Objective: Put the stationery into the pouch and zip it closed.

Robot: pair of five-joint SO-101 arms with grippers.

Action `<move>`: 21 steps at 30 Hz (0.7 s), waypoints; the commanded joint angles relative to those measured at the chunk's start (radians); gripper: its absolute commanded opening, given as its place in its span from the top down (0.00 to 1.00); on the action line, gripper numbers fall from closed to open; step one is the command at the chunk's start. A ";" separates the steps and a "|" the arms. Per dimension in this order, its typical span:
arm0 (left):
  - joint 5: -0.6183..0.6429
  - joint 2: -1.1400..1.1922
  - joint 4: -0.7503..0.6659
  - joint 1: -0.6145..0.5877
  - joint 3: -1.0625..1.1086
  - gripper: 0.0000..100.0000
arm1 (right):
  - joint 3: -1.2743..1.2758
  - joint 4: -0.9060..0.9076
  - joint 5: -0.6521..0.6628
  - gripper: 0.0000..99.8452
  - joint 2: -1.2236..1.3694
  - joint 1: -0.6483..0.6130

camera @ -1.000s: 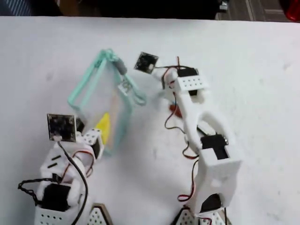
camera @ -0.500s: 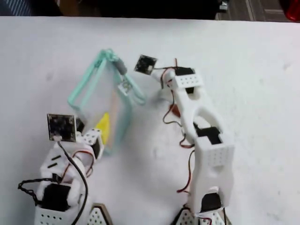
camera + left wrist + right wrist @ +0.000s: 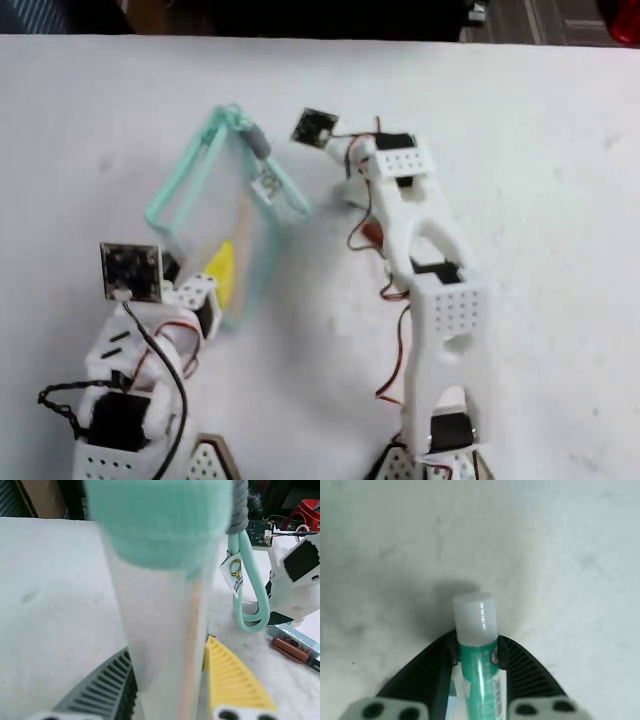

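The left arm point(image 3: 130, 370) sits folded low at the near left of the white table point(image 3: 560, 130); the left gripper point(image 3: 213, 278), one grey finger and one yellow, is clamped on the near edge of the clear, mint-trimmed zip pouch point(image 3: 205, 200), which angles away across the table, its mint loop strap point(image 3: 250, 607) on the side toward the right arm point(image 3: 440, 310); that arm stretches forward from its base, wrist bent down just beside the pouch; the right gripper point(image 3: 475, 650) pinches a green glue stick with a white cap point(image 3: 475, 614), cap pointed sideways; a brown marker point(image 3: 289, 649) lies near the strap.
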 commanded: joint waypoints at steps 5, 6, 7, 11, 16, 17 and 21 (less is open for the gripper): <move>0.009 -0.008 -0.003 0.105 -0.032 0.79 | -0.219 0.220 0.006 0.98 -0.077 0.013; 0.009 -0.008 0.008 0.124 -0.034 0.78 | -0.244 0.248 0.002 0.98 -0.094 0.013; 0.009 -0.008 0.017 0.139 -0.035 0.76 | -0.269 0.274 -0.020 0.98 -0.113 0.013; 0.009 -0.008 0.037 0.157 -0.035 0.71 | -0.390 0.363 -0.152 0.98 -0.217 0.013; 0.009 -0.008 0.037 0.156 -0.035 0.71 | -0.583 0.483 -0.328 0.98 -0.398 0.010; 0.009 -0.008 0.037 0.156 -0.035 0.71 | -0.620 0.506 -0.364 0.98 -0.438 0.007; 0.009 -0.008 0.034 0.156 -0.035 0.71 | -0.738 0.593 -0.526 0.98 -0.585 -0.027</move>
